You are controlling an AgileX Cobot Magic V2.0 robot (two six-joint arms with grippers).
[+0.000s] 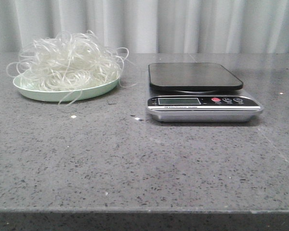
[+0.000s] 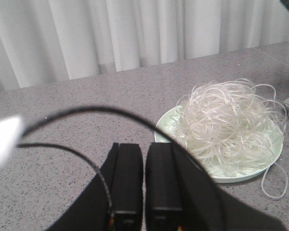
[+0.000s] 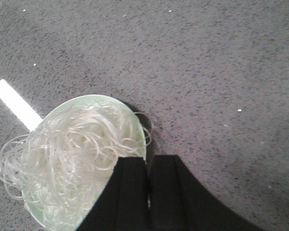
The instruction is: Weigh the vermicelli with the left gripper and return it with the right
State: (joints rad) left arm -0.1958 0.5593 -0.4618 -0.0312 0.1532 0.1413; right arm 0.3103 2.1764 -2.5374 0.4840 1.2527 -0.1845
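The vermicelli [image 2: 229, 127] sits heaped on the pale green plate [image 2: 169, 120], ahead and to one side of the left end effector [image 2: 143, 166], whose jaws are nearly closed and empty; the scale [image 1: 197, 89] waits beside the plate

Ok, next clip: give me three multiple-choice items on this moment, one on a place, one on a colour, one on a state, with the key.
1. Where does the vermicelli lie?
A. on the scale's platform
B. on the plate
C. loose on the tabletop

2. What colour is the plate?
A. pale green
B. red
C. black

3. How are the left gripper's jaws?
A. wide open
B. clamped on noodles
C. close together, holding nothing

Key: 1 B, the tangle is heaped on the plate to the left of the kitchen scale. 2 A, its rim shows pale green in the front view. 3 C, the left wrist view shows only a thin slit between the jaws, short of the noodles.
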